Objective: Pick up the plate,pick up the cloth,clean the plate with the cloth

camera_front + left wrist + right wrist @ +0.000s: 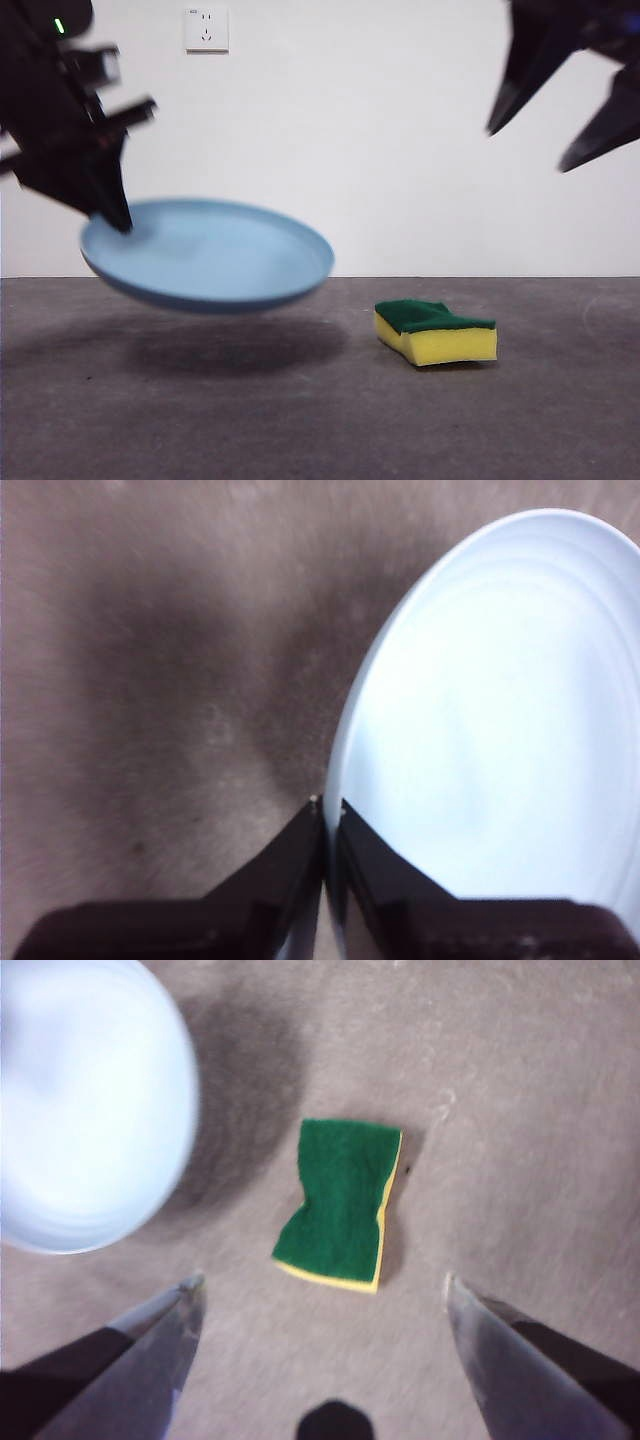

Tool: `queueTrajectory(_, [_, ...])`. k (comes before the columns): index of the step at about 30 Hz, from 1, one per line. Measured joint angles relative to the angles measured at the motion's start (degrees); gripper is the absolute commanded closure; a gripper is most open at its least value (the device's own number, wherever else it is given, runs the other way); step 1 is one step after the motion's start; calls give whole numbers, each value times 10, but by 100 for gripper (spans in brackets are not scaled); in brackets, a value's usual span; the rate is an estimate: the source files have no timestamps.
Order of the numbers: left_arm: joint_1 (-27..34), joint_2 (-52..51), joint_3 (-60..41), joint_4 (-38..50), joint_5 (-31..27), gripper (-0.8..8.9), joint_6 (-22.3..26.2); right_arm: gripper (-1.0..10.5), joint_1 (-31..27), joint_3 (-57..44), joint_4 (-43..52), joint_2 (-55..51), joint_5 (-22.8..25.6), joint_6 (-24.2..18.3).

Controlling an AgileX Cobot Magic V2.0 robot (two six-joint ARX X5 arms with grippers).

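The plate point(215, 255) hangs tilted above the tabletop point(300, 420), my left tool point(326, 825) clamped on its rim. Beside the plate lies the cloth point(338, 1203), green side up. My right tool point(320, 1305), spread wide above it, should descend squarely across its sides.

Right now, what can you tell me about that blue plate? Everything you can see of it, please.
The plate is round, wide and shallow, pale blue, smooth and plain, and looks like plastic. It is off the table, tilted, with its shadow on the surface below. The left gripper pinches its rim at one edge, jaws shut on it; nothing else touches it. Nothing lies in it. The sponge lies apart on the table beside it, with the right gripper open above the sponge.
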Motion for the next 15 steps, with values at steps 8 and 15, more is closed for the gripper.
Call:
queueTrajectory(8, [0, -138, 0, -73, -18, 821, 7, 546, 75, 67, 11, 132, 110, -11])
queueTrajectory(15, [0, -210, 0, -129, -18, 821, 8, 580, 101, 68, 76, 271, 130, -13])
